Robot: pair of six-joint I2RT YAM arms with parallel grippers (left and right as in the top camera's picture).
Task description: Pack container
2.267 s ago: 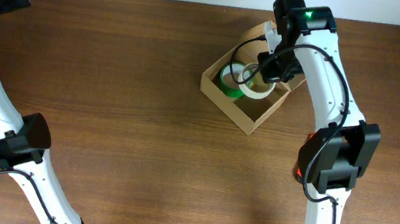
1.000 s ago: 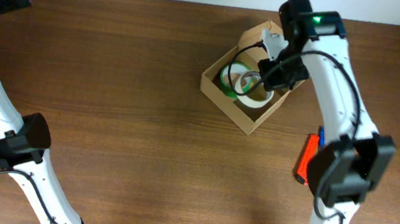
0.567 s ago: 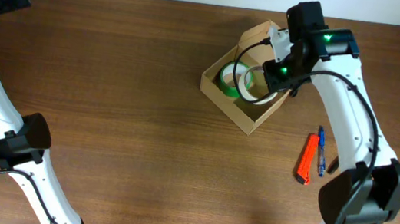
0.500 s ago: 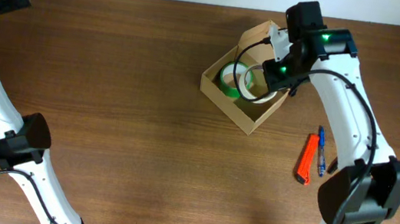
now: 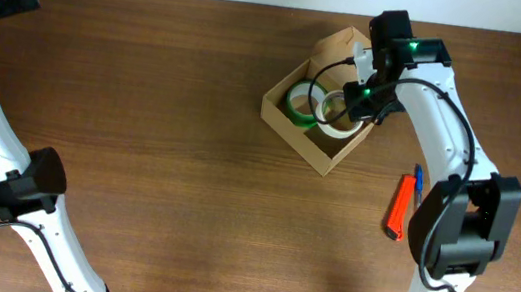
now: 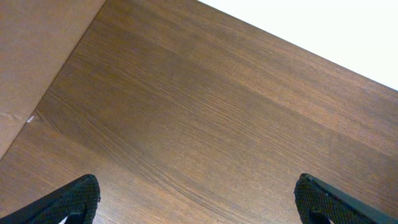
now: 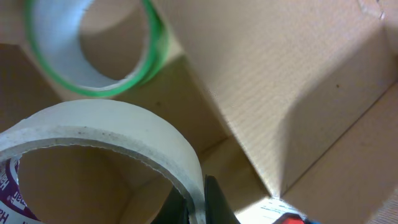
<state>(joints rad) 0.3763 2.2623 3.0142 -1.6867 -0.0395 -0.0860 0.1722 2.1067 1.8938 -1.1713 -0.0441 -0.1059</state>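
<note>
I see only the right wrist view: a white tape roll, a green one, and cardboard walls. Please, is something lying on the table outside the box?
Observer: Yes. Overhead shows an orange tool and a blue pen on the table, apart from the container, beside the right arm.
Operator: Is the white roll fully inside the walls?
Observer: No, overhead the white tape roll is held by the right gripper above the container, next to the green tape roll.
Operator: Does the left gripper hold anything?
Observer: No. The left gripper is open above bare wood, nothing between its fingers.
</note>
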